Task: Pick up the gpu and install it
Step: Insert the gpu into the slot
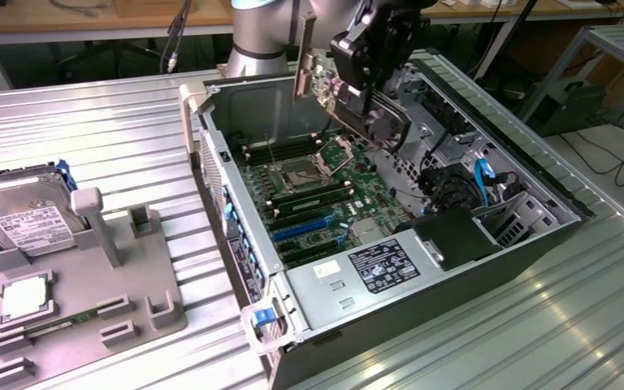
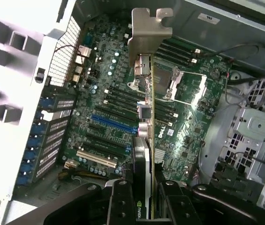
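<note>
My gripper point(image 1: 364, 81) is shut on the gpu point(image 1: 328, 85), holding it in the air over the open computer case point(image 1: 212, 154). In the wrist view the gpu point(image 2: 146, 140) stands edge-on between the dark fingers point(image 2: 121, 199), its silvery bracket point(image 2: 150, 33) at the end away from my gripper point(image 2: 144, 199). Below the card lies the green motherboard point(image 2: 99, 89) with a blue slot point(image 2: 114, 124) and black slots beside it. The card hangs clear of the board, tilted, near the case's back wall in the exterior view.
On the exterior view's left a grey fixture point(image 1: 101, 284) holds a silver hard drive point(image 1: 28, 218) and a small square CPU chip point(image 1: 25, 296). Inside the case are the CPU socket point(image 1: 309, 173), a drive cage with cables point(image 1: 474, 183) and a black power supply point(image 1: 383, 264).
</note>
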Motion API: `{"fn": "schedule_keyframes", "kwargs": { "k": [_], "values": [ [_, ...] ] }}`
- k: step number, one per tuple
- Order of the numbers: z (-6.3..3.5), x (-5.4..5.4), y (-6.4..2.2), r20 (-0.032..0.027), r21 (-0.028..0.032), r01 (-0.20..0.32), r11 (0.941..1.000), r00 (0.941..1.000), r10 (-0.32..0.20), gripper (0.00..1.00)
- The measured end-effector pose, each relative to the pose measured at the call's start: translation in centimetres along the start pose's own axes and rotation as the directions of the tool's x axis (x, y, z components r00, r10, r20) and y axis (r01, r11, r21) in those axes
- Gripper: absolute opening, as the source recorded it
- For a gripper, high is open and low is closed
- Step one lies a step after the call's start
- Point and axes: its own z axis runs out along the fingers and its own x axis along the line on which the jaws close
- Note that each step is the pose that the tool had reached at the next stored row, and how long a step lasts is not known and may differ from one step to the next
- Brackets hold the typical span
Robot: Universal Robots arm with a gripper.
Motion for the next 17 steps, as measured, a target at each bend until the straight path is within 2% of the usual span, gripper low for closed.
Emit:
{"fn": "schedule_keyframes", "kwargs": {
  "k": [1,3,8,10,11,12,16,17],
  "values": [
    [0.00,0.00,0.00,0.0004,-0.0006,0.033,0.9995,0.9995,-0.033,0.27],
    [0.00,0.00,0.00,0.0016,-0.0022,0.115,0.9934,0.9934,-0.115,0.27],
    [0.00,0.00,0.00,0.0029,-0.0037,0.201,0.9795,0.9795,-0.201,0.27],
    [0.00,0.00,0.00,0.0035,-0.0043,0.237,0.9716,0.9716,-0.237,0.27],
    [0.00,0.00,0.00,0.0038,-0.0046,0.254,0.9671,0.9671,-0.254,0.27],
    [0.01,0.00,0.00,0.0044,-0.0051,0.287,0.9580,0.9581,-0.287,0.27],
    [0.02,0.00,0.00,0.0057,-0.0061,0.351,0.9365,0.9365,-0.351,0.27],
    [0.02,0.00,0.00,0.0061,-0.0064,0.369,0.9294,0.9294,-0.369,0.27]
  ]
}}
